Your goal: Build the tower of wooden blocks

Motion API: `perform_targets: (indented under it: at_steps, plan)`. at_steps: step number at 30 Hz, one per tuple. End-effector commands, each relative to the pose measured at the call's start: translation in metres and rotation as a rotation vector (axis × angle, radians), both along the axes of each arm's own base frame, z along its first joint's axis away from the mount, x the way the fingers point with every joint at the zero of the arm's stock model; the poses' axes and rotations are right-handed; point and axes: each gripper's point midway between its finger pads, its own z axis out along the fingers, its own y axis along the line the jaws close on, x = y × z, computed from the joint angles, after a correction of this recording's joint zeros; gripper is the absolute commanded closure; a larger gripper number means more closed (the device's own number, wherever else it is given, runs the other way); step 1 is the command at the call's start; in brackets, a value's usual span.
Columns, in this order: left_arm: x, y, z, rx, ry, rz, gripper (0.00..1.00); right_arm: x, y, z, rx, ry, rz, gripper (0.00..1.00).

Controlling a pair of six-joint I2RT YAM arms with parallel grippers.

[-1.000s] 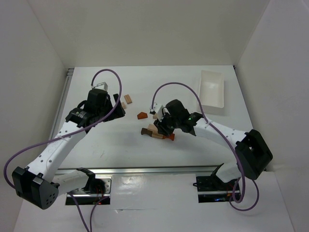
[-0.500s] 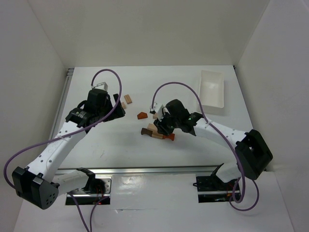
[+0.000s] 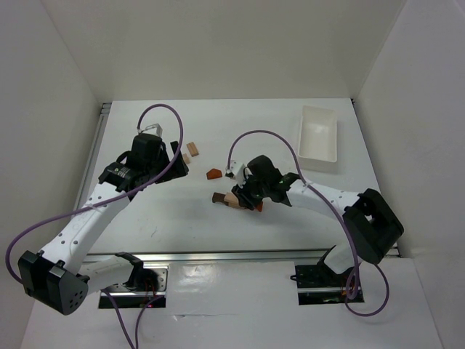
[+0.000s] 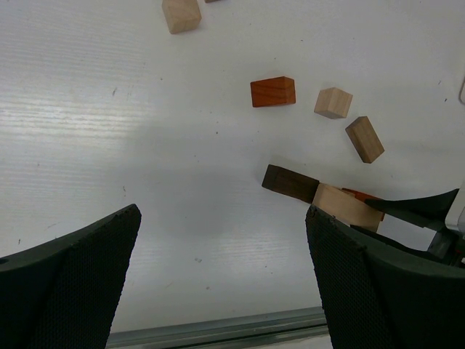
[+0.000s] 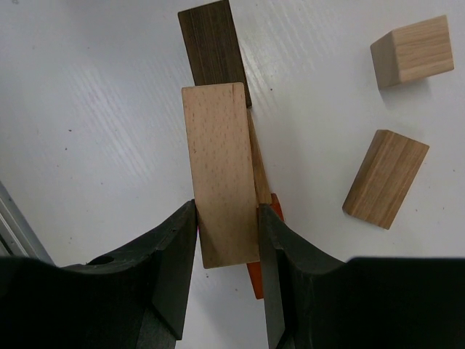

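Station: two arms over a white table [image 3: 174, 218], with loose wooden pieces in the middle and a white tray [image 3: 318, 138] at the far right holding none of them.
Right gripper [image 5: 225, 211]: clenched on a light tan bar [image 5: 218, 145]. The fingers press its two long sides near one end, so most of its length juts out past the tips.
Reason for grip: judged as a carrying hold that leaves the bar's flat underside free to be laid on something.
Base pile: directly under the bar lie a dark brown block [image 5: 214, 51] and a reddish-orange piece [image 5: 258, 280], with a further tan edge showing between them.
Contact: I cannot tell whether the bar rests on the pile or hangs just above it.
Left gripper [image 4: 221, 214]: released, jaws spread wide, holding nothing, hovering to the left of the pile and well apart from it.
Spare pieces: an orange block [image 4: 273, 91], a tan cube [image 4: 333, 102] and a tan block [image 4: 365, 139] lie separately beyond the pile. Another tan cube [image 4: 181, 14] lies further off.
Progress: early. There is one low cluster and no upright stack.
Risk: the lower pieces sit askew, so a bar laid on them may tilt or slide.
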Motion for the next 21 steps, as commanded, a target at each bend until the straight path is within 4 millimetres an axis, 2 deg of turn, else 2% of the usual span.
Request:
perform_targets:
  at_steps: [1,4,5,21]
  plan:
    - [-0.0004,0.0002,0.0014,-0.005,-0.008,0.010,0.00,0.0126,0.0077,0.0070,0.032,-0.079,0.003,0.92]
    - [-0.0004,0.0002,0.0014,-0.005,-0.007,0.010,0.00,0.0130,0.0068,0.0037,0.028,-0.099,0.020,0.91]
    - [-0.0004,0.0002,0.0014,-0.005,-0.007,0.010,0.00,0.0123,0.0076,0.0039,0.029,-0.102,0.035,0.88]
    - [0.0003,0.0003,-0.0015,0.005,0.000,0.004,0.00,0.0149,0.0105,0.0040,0.037,-0.149,0.079,0.86]
